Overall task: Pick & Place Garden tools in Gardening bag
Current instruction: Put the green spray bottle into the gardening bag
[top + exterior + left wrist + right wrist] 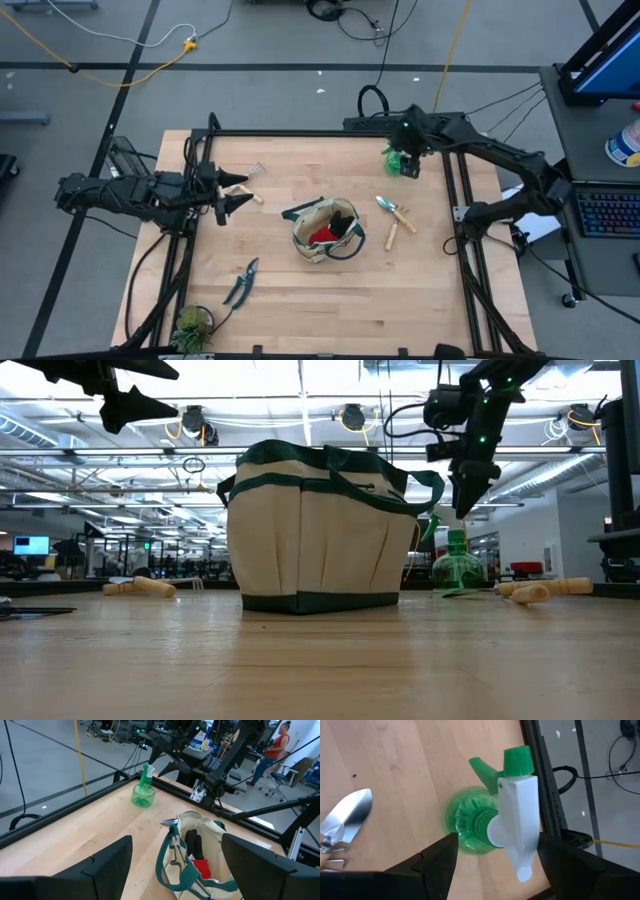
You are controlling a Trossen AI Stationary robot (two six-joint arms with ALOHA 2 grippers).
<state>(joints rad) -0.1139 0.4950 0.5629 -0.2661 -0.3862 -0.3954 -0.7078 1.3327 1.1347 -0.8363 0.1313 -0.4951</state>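
The green spray bottle (pixel 472 827) with a white trigger head (pixel 517 815) stands upright on its base near the table's far right corner (pixel 396 158). My right gripper (pixel 496 842) hangs open just above it, one finger on either side of the head, touching nothing. The beige gardening bag (pixel 322 232) stands mid-table, with a red-and-black glove (pixel 200 867) inside. A wooden-handled trowel and a wooden-handled fork lie to the right of the bag. A wooden-handled fork (pixel 254 172) lies at the left, below my open left gripper (pixel 236 191), which is raised above the table. Pruning shears (pixel 240 283) lie near the front left.
A small leafy plant (pixel 190 325) sits at the near left corner. The black frame rail (pixel 545 785) runs close behind the bottle along the table's far edge. Bare wood lies between the bottle and the bag. A person (pixel 272 747) stands in the room beyond.
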